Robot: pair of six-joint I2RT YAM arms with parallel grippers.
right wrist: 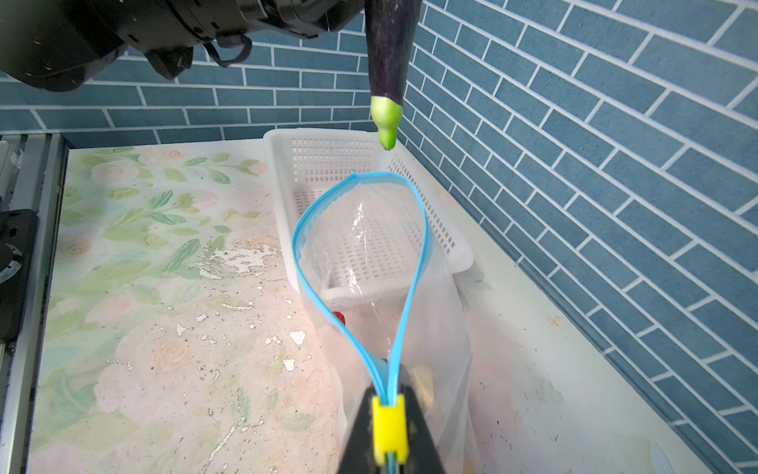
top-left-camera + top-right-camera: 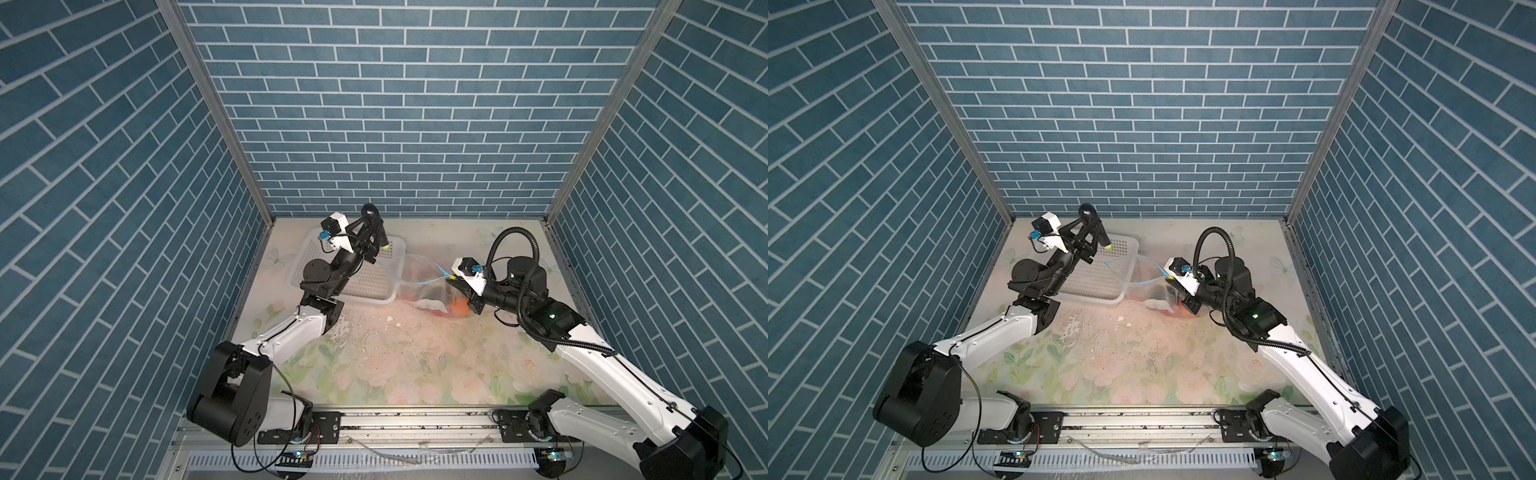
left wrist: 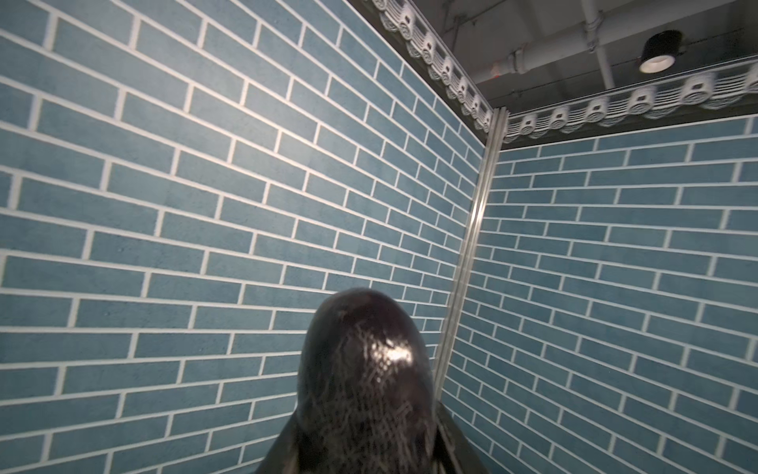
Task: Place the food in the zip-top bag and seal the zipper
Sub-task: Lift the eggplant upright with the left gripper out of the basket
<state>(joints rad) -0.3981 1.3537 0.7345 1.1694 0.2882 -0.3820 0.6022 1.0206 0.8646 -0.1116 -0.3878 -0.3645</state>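
My left gripper [image 2: 372, 236] [image 2: 1095, 233] is raised over the basket, shut on a piece of food: a glossy dark eggplant [image 3: 361, 377] [image 2: 369, 212] whose green stem [image 1: 386, 122] hangs down above the bag's far end. The clear zip-top bag [image 1: 385, 262] [image 2: 419, 279] lies to the right of the basket. Its light blue zipper [image 1: 422, 230] gapes open in a loop. My right gripper [image 1: 387, 435] [image 2: 451, 281] is shut on the zipper's yellow slider [image 1: 388, 427] [image 2: 1170, 275]. More food shows through the bag, an orange lump [image 2: 457, 308] and a red piece [image 1: 338, 317].
A white perforated basket [image 2: 365, 297] [image 1: 283, 164] stands at the back left, with the bag's far corner over its edge. The blue brick back wall [image 2: 395, 124] rises close behind it. The floral table cover [image 2: 395, 365] stretches toward the front rail.
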